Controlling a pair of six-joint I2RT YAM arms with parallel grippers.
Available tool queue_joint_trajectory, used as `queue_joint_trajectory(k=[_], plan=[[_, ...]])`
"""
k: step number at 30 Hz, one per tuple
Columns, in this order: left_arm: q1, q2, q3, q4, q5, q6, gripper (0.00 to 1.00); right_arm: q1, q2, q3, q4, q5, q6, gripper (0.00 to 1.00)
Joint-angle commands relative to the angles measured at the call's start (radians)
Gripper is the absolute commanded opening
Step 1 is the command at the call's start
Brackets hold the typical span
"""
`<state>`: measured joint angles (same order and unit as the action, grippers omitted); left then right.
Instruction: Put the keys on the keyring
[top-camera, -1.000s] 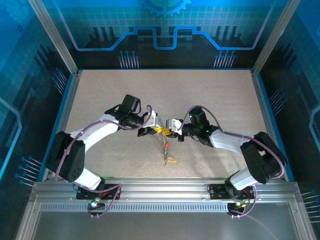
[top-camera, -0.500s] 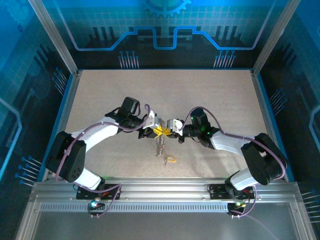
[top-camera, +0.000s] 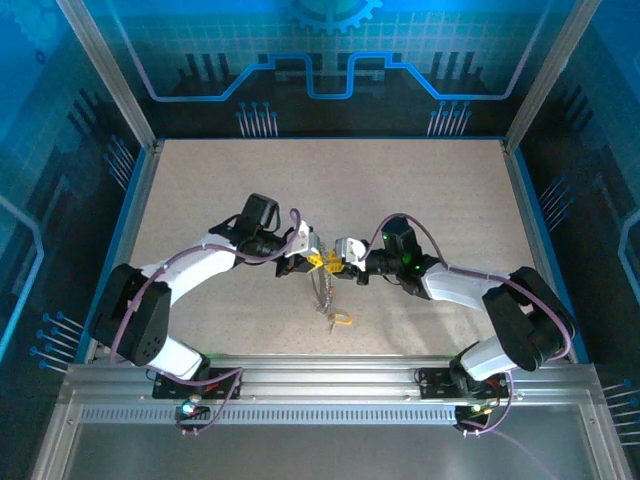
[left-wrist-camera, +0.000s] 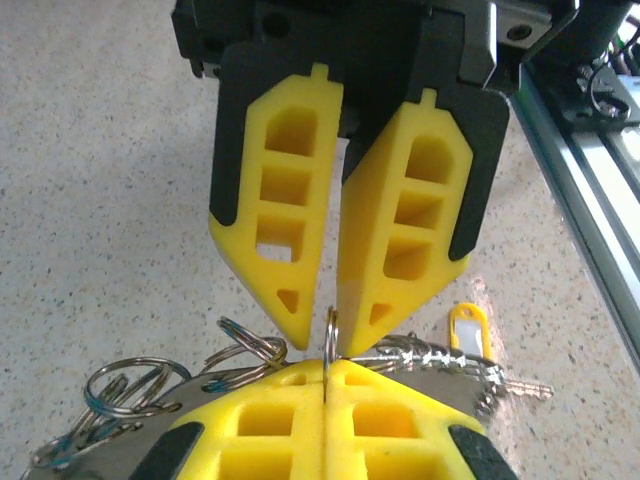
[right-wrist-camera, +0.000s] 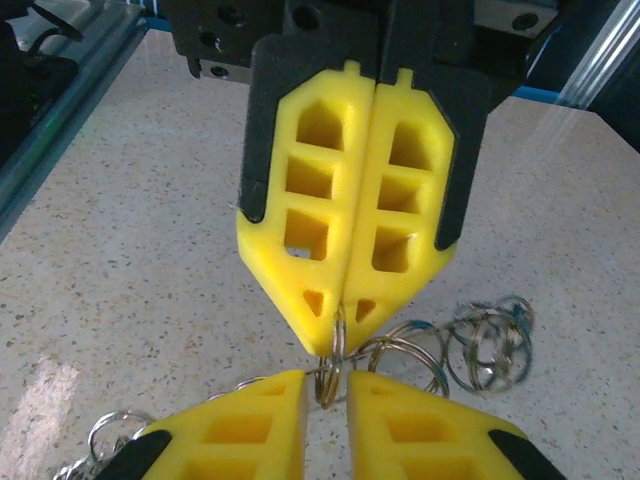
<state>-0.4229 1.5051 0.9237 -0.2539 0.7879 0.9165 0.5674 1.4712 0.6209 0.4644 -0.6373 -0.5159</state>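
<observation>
- The keyring (left-wrist-camera: 329, 345) is held at mid-counter between the two grippers, and the jaws of the left gripper (right-wrist-camera: 338, 335) are pressed together on it.
- The jaws of the right gripper (left-wrist-camera: 322, 330) are seen slightly apart, with the ring's wire in the gap.
- A chain (left-wrist-camera: 430, 355) is run from the ring toward a yellow-headed key (top-camera: 341, 319) lying on the counter.
- More split rings (right-wrist-camera: 490, 345) are bunched just beside the pads.
- The counter (top-camera: 420, 190) is speckled beige, edged by an aluminium rail (top-camera: 330, 385) and enclosed by blue circuit-patterned walls (top-camera: 330, 60).
</observation>
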Motion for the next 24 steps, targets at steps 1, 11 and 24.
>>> queue_joint_trajectory(k=[1,11,24], plan=[[-0.025,-0.032,0.071,-0.141,-0.074,0.081,0.00,0.001,-0.031,0.014,-0.001,0.020,-0.013,0.20],[-0.058,-0.021,0.152,-0.278,-0.157,0.131,0.00,0.015,-0.018,0.050,-0.027,0.031,-0.016,0.15],[-0.065,0.000,0.154,-0.264,-0.124,0.087,0.21,0.037,-0.012,0.037,0.031,0.035,0.009,0.00]])
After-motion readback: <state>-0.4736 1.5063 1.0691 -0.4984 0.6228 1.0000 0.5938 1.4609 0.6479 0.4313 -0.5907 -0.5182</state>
